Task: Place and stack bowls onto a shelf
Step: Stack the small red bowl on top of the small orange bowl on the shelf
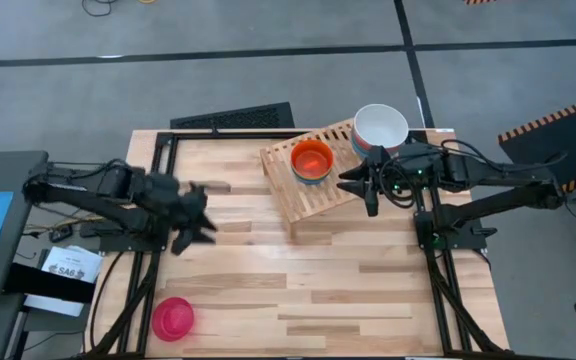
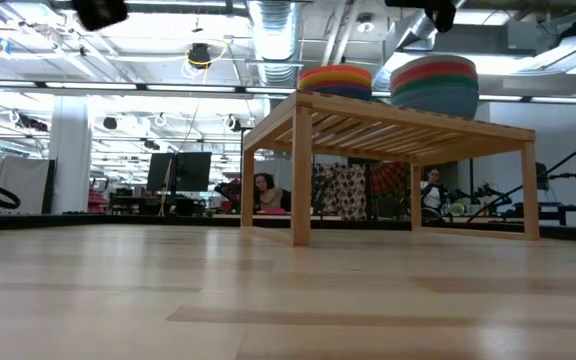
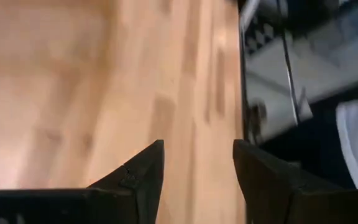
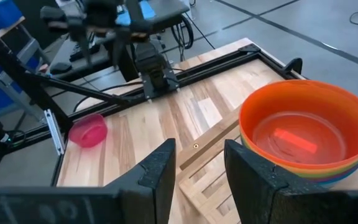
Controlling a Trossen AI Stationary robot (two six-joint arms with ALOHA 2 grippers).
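The slatted wooden shelf [image 1: 308, 195] stands at the table's far middle and looks like a small bench in the low view [image 2: 388, 130]. On it sit a stack of bowls with an orange one on top [image 1: 312, 160] [image 4: 303, 134] and a larger stack with a white one on top [image 1: 380, 127]. A pink bowl [image 1: 172, 318] [image 4: 89, 130] rests upright on the table near its front left corner. My right gripper [image 1: 360, 192] [image 4: 199, 155] is open and empty just right of the orange stack. My left gripper [image 1: 194, 218] [image 3: 197, 155] is open and empty above the table's left part.
Black metal frame rails [image 1: 158, 160] run along the table's left, right and far edges. A dark keyboard-like object [image 1: 233, 117] lies at the far edge. Bare wood [image 1: 298, 290] spans the table's middle and near side. People sit in the room behind [image 2: 263, 190].
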